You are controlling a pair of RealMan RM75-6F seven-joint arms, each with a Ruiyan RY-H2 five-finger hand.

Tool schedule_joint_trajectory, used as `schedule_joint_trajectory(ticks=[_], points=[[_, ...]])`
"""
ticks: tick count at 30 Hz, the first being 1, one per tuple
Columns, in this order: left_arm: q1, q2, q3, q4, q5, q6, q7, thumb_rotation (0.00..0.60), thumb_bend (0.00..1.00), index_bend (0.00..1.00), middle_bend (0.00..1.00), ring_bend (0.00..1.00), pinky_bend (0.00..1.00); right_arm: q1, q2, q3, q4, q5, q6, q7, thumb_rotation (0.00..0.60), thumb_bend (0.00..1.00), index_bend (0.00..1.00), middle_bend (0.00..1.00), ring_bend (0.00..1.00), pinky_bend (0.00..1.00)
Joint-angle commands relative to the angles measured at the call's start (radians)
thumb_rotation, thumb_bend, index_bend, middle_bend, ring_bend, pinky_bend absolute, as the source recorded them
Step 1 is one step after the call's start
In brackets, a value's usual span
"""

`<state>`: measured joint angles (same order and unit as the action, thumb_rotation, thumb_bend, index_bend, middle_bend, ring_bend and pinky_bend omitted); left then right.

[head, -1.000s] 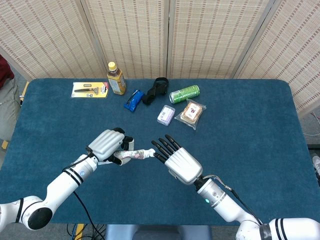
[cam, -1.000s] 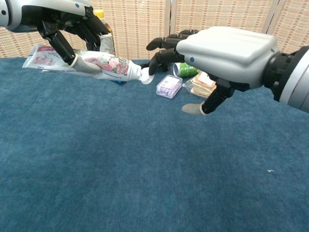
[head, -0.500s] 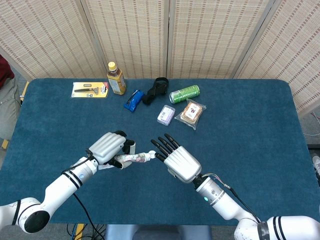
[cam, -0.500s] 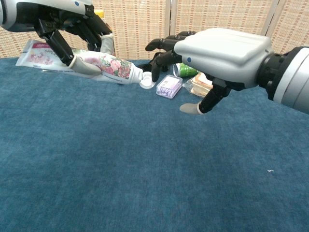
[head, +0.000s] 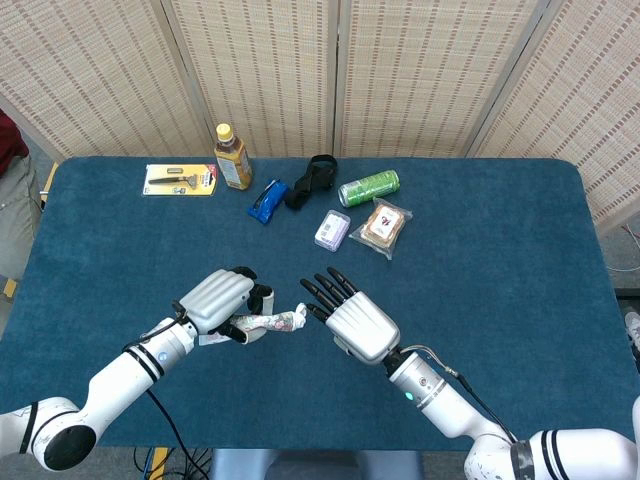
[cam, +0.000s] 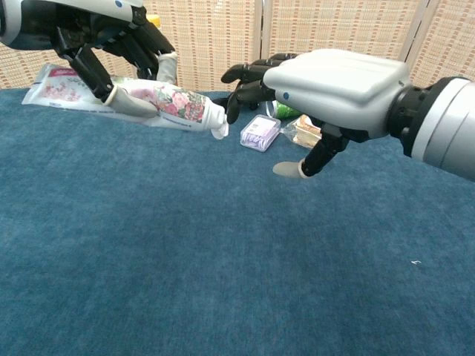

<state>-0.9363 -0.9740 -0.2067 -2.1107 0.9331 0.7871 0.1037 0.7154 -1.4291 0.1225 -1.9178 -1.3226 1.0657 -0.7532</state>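
Left hand [head: 217, 303]: fingers wrapped round a floral tube [cam: 159, 101], held above the table [head: 500, 260].
Right hand [head: 355, 320]: empty, fingers spread, tips just beside the tube's white cap [cam: 220, 131].
Tube axis: left-right, cap pointing right, slightly down.
Writing: unreadable.
Far side: purple box [head: 332, 230], snack packet [head: 384, 226], green can [head: 368, 188], bottle [head: 232, 157].

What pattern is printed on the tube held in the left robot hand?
Pink flowers on white, clearest on the tube in the chest view.
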Motion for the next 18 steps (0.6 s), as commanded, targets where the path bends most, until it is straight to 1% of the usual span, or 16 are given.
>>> schedule_joint_trajectory(ticks=[1,6,10,15,18], points=[[0.002,0.003,0.001,0.001,0.004,-0.003,-0.005,0.6,0.36,0.63,0.7,0.48,0.17,0.0,0.002,-0.002,-0.002,-0.004,0.002,0.008,0.6,0.2,0.26,0.04,0.0,0.0],[0.005,0.003,0.014,0.034,0.003,-0.011,-0.004,0.6,0.36,0.61,0.69,0.48,0.17,-0.019,0.046,-0.017,-0.041,-0.052,0.028,0.048,0.6,0.2,0.26,0.04,0.0,0.0],[0.016,-0.016,0.041,0.094,0.01,-0.005,0.011,0.6,0.36,0.61,0.68,0.47,0.17,-0.054,0.115,-0.033,-0.085,-0.119,0.077,0.095,0.6,0.2,0.26,0.04,0.0,0.0],[0.036,-0.064,0.082,0.187,0.028,-0.002,0.028,0.6,0.36,0.59,0.66,0.46,0.17,-0.104,0.205,-0.051,-0.109,-0.177,0.139,0.143,0.6,0.2,0.26,0.04,0.0,0.0],[0.047,-0.107,0.112,0.262,0.041,0.0,0.049,0.6,0.36,0.58,0.65,0.45,0.17,-0.14,0.26,-0.063,-0.111,-0.206,0.178,0.177,0.6,0.2,0.26,0.04,0.0,0.0]])
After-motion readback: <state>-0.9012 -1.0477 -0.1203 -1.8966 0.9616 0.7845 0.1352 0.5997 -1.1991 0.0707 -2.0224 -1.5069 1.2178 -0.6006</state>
